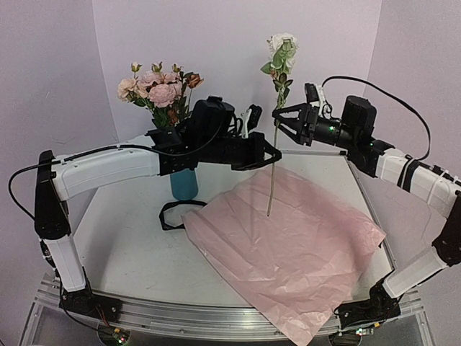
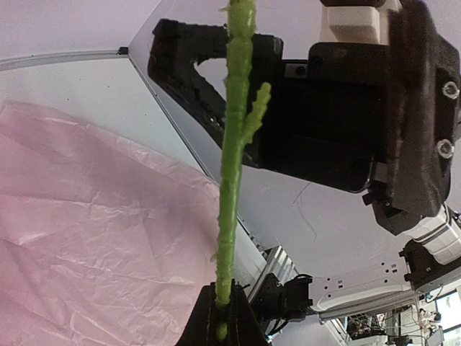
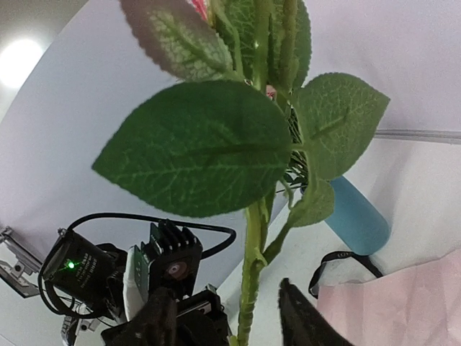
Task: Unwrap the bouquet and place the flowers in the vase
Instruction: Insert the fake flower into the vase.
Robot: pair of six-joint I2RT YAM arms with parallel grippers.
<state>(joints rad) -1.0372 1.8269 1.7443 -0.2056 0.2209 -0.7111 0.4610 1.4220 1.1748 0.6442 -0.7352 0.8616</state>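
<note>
Green stem (image 2: 229, 180) is pinched about midway along its length between the closed tips of the left gripper (image 2: 222, 321), at the bottom centre of the left wrist view. Higher on the same stem, the right gripper (image 3: 225, 317) has its fingers (image 3: 297, 317) spread, one on either side and neither pressing it. The left arm alone appears to carry this rose (image 1: 282, 45), upright at upper centre of the top view.

The right arm should back straight off without brushing the leaves. The left should hold the stem vertical, raise its foot above the rim, swing toward the blue vase (image 1: 184, 185) at centre left, where other flowers (image 1: 160, 88) stand, and lower into a gap. Pink paper (image 1: 288, 245) lies below.
</note>
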